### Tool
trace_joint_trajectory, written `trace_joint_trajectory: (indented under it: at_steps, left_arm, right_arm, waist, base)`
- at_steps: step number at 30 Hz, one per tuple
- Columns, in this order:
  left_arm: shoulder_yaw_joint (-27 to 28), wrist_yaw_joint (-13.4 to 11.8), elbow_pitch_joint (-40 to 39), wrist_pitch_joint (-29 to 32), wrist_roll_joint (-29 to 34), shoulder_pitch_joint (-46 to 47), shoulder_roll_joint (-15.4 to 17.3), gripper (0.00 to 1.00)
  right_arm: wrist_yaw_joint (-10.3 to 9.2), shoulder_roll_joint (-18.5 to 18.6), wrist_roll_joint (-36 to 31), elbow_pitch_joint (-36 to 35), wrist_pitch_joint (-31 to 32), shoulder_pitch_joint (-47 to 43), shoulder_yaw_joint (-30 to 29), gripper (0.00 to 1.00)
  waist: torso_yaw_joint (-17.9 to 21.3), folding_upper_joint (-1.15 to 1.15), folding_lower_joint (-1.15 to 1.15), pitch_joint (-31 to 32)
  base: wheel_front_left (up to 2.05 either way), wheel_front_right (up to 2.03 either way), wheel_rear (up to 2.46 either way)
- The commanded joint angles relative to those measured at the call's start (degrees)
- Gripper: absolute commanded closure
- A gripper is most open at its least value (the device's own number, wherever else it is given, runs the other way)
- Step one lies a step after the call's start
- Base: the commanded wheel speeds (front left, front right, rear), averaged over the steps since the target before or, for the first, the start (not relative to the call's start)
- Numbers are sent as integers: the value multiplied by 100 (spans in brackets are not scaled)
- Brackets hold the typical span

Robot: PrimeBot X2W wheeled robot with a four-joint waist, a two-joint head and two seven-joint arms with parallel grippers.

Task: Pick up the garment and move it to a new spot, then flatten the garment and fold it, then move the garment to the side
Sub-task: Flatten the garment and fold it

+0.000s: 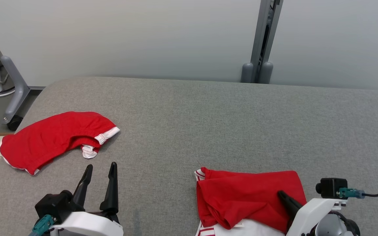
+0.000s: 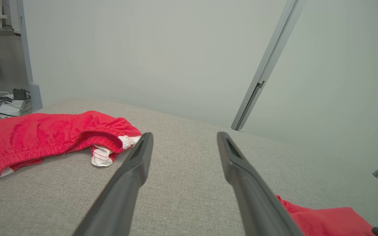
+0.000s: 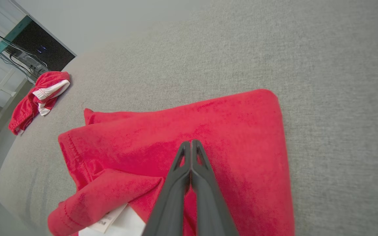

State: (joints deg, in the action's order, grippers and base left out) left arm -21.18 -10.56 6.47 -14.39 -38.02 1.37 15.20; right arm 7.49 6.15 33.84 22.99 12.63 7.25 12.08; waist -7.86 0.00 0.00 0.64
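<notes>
1. The folded red garment (image 1: 248, 190) lies at the worktop's (image 1: 208, 114) five o'clock edge.
2. Right hand (image 1: 281, 194) — fingers pressed together, nothing visibly pinched — points over the garment's middle.
3. Left hand (image 1: 101, 165), spread wide and empty, sits at seven o'clock; a second red garment (image 1: 54, 137) lies at its eleven o'clock.

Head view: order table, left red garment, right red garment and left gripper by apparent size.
Table
Left red garment and right red garment: look alike, the right one cut off
Left gripper
</notes>
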Motion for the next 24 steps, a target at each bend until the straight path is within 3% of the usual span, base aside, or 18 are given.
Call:
trace_joint_trajectory:
  at_steps: [1,5,10,18,24]
  left_arm:
    - [6,22,18,-10,-17,37,14,0]
    - [-6,19,30,-4,-21,55,14,0]
    - [12,-14,29,-6,-35,11,38,0]
    - [16,-43,11,-9,-62,-16,58,0]
    - [36,-66,-24,-14,-66,-38,87,0]
  right_arm:
    - [1,8,49,31,36,-63,4,100]
    - [1,-159,89,298,125,-128,34,100]
    - [1,-279,291,183,256,-372,567,100]
    - [1,-305,907,-688,566,-728,1650,100]
    - [1,-263,926,-1201,562,-691,1701,100]
  waist:
    - [-12,0,0,-2]
    - [-80,0,0,3]
    - [-148,0,0,16]
    - [-69,0,0,21]
    - [99,0,0,33]
  base:
    - [0,0,0]
    - [0,0,0]
    - [0,0,0]
    - [0,0,0]
    - [0,0,0]
